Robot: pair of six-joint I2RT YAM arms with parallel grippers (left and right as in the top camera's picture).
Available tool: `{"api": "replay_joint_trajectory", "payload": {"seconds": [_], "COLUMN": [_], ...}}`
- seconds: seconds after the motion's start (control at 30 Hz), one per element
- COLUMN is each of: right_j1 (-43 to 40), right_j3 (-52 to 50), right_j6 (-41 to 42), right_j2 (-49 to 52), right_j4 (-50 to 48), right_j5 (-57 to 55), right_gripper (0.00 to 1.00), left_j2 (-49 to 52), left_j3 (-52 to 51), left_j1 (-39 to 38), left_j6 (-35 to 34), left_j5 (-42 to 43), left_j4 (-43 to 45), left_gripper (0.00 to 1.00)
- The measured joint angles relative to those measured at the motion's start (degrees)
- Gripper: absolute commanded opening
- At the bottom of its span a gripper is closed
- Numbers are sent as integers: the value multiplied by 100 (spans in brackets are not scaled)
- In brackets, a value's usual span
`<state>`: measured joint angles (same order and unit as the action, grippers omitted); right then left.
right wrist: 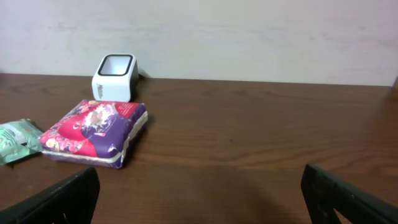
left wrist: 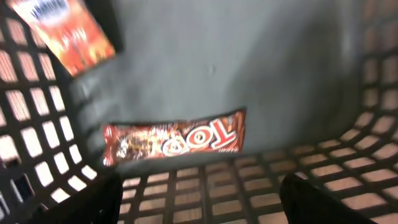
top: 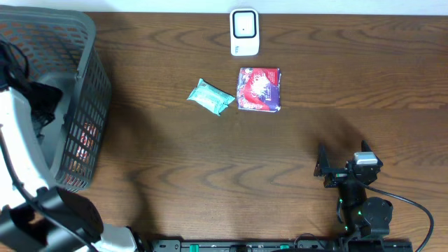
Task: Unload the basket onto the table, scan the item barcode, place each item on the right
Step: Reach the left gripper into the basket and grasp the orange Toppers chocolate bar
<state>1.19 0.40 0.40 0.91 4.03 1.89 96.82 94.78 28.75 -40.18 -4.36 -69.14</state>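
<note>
The white barcode scanner (top: 244, 31) stands at the table's far edge, also in the right wrist view as scanner (right wrist: 114, 77). In front of it lie a red and purple packet (top: 259, 89) and a green packet (top: 211, 96). My left arm (top: 21, 133) reaches down into the grey basket (top: 87, 84). There my left gripper (left wrist: 199, 208) is open above a brown candy bar (left wrist: 174, 140) on the basket floor, with nothing between its fingers. An orange-red packet (left wrist: 68, 31) lies further in. My right gripper (top: 323, 166) is open and empty, low over the table at the front right.
The basket wall of grey mesh (left wrist: 249, 186) stands close under the left fingers. In the right wrist view the red and purple packet (right wrist: 93, 132) and the green packet (right wrist: 15, 140) lie to the left, bare wood ahead.
</note>
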Motion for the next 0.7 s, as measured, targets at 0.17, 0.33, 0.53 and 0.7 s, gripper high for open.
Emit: {"api": "replay_joint_trajectory", "payload": {"seconds": [0.17, 0.33, 0.53, 0.7], "right_j1": [0, 0, 0, 0], "right_j3": [0, 0, 0, 0], "right_j6": [0, 0, 0, 0], "right_j2": [0, 0, 0, 0], "right_j4": [0, 0, 0, 0], "right_j5": [0, 0, 0, 0], "right_gripper": [99, 99, 99, 99], "left_j2": [597, 1141, 1690, 2048], "left_j3": [-50, -295, -520, -518], "left_j1": [-83, -96, -111, -168], "left_j6": [-170, -601, -857, -1082], "left_j5": [168, 249, 273, 273], "left_j4": [-225, -260, -146, -63], "left_gripper": [81, 81, 81, 81]}}
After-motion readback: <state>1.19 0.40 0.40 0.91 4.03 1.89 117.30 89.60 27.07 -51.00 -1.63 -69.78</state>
